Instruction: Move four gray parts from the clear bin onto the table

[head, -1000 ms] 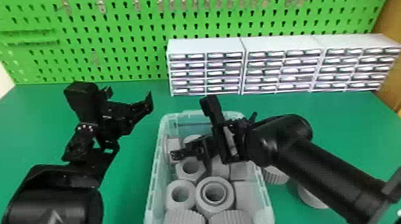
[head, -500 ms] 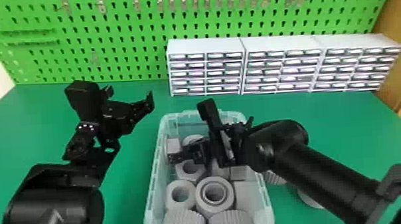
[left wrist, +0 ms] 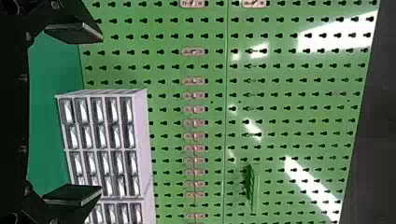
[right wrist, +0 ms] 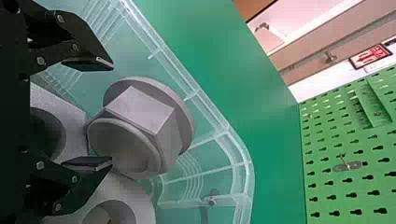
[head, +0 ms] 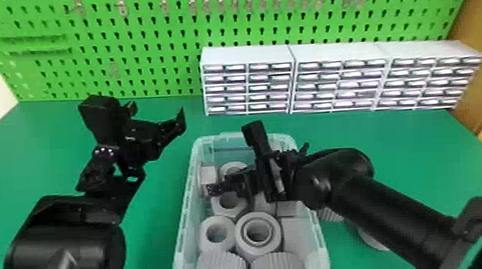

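In our clear bin (head: 181,243), bottom center of the head view, we see plain gray parts (head: 216,234), some holed; two at the bottom are ribbed. We count two gray parts (head: 372,240) on the table (head: 147,245), lower right. Our left gripper (head: 156,112), left of center, and right gripper (head: 231,190), over the bin, both have fingers spread.

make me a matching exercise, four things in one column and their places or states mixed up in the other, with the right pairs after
Things
1. left gripper
2. white drawer units
3. right gripper
4. flanged gray part with flat sides

Places or states
A. resting inside the clear bin
B. open and empty, to the left of the bin
C. in a row in front of the green pegboard
D. fingers apart, at the bin

Right pairs: 1-B, 2-C, 3-D, 4-A
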Controlling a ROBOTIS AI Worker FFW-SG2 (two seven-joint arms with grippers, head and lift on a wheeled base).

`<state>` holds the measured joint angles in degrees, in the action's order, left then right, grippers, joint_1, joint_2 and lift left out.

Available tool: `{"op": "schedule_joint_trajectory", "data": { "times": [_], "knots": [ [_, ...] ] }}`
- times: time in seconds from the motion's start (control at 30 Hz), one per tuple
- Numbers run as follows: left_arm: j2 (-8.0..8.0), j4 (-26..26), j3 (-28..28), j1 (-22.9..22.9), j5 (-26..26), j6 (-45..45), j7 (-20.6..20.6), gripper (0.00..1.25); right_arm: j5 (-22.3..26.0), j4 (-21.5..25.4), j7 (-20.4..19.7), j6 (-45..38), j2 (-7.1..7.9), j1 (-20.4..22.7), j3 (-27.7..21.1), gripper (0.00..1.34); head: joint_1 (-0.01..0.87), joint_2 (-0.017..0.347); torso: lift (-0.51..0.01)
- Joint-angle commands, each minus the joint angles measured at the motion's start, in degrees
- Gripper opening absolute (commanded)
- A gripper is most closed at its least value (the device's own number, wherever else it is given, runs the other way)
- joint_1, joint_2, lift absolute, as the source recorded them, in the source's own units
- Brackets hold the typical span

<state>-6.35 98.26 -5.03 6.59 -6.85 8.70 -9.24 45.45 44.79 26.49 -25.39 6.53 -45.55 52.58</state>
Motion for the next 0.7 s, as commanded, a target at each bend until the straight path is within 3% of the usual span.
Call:
{"op": "schedule_joint_trajectory", "data": {
  "times": [0.0, 0.67],
  "knots": [
    [0.02, 0.00, -0.07, 0.09, 0.00, 0.00, -0.07, 1.11, 1.04, -0.15, -0.30, 0.61, -0.02, -0.41, 1.74, 0.80, 0.686, 0.026, -0.050],
    [0.02, 0.00, -0.07, 0.18, 0.00, 0.00, -0.07, 1.11, 3.59, -0.15, -1.36, 2.80, -0.29, -0.59, 4.99, 0.80, 0.686, 0.026, -0.050]
  ]
}}
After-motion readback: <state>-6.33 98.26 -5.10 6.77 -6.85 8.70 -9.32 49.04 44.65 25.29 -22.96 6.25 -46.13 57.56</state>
